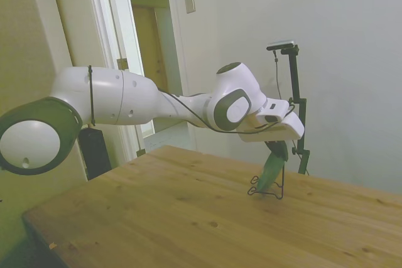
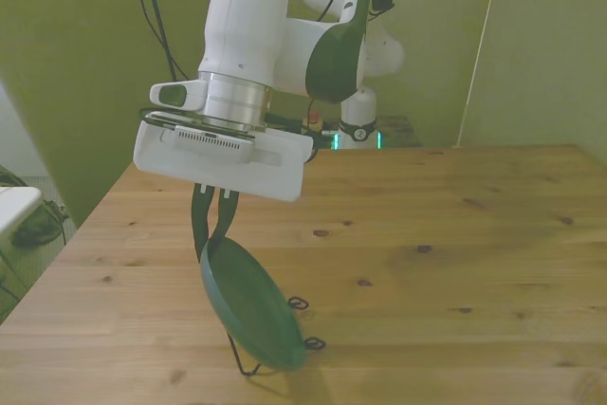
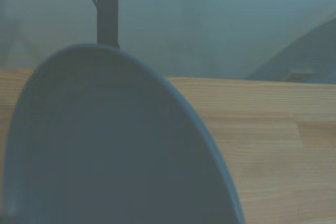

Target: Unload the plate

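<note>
We are looking first at the near edge of the table, where the plate is standing almost on edge in the wire stand, toward the front view's left. Its lower rim is sitting down among the wires; its upper rim is leaning up and away from the camera toward the gripper. So its flat face is turning toward the front view's right, and its long axis is running steeply from the stand up to the fingers.

The two fingers are closing on the plate's top rim, one on each face, and seem to be pinching it.

We are judging the risks from there. The grip is only on a thin, smooth edge, so the plate could be slipping or swinging as it rises. If the lift is angled rather than following the plate's lean, the lower rim could be catching the wires and dragging the light stand along or tipping it.
</note>
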